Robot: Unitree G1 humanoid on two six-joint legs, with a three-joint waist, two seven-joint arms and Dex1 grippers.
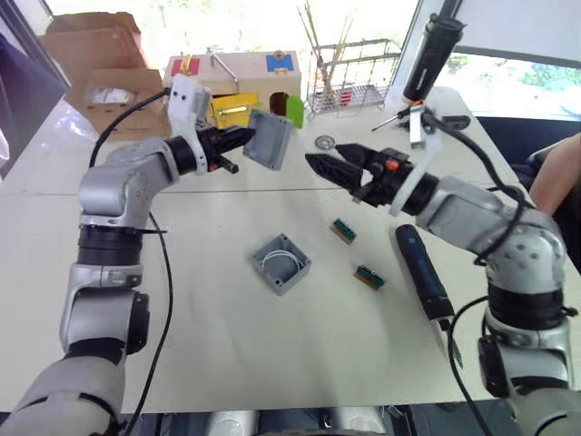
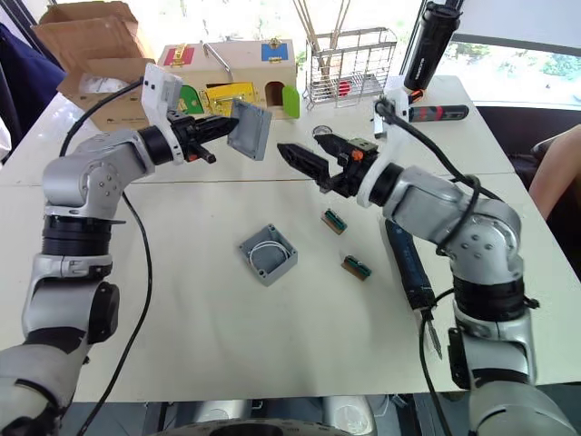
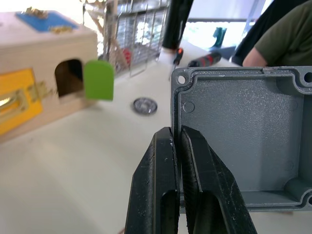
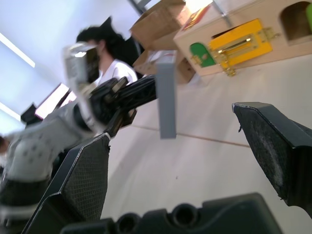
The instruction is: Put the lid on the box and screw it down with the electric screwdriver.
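Note:
My left gripper [image 1: 243,138] is shut on one edge of the grey lid [image 1: 270,140], holding it in the air above the back of the table, its hollow side [image 3: 243,131] facing the wrist camera. The open grey box [image 1: 281,263] with a white wire coil inside sits on the table centre, below and in front of the lid. My right gripper [image 1: 329,164] hangs open a short way to the right of the lid, nothing between its fingers [image 4: 83,180]. The dark electric screwdriver [image 1: 423,271] lies on the table under my right forearm.
Two small green-and-brown parts [image 1: 344,231] [image 1: 369,277] lie right of the box. At the back stand a colourful wooden latch box [image 1: 238,80], a cardboard carton [image 1: 100,68], a wire rack [image 1: 349,73] and a tall black cylinder [image 1: 430,56]. A person's arm [image 1: 556,177] shows at the right edge.

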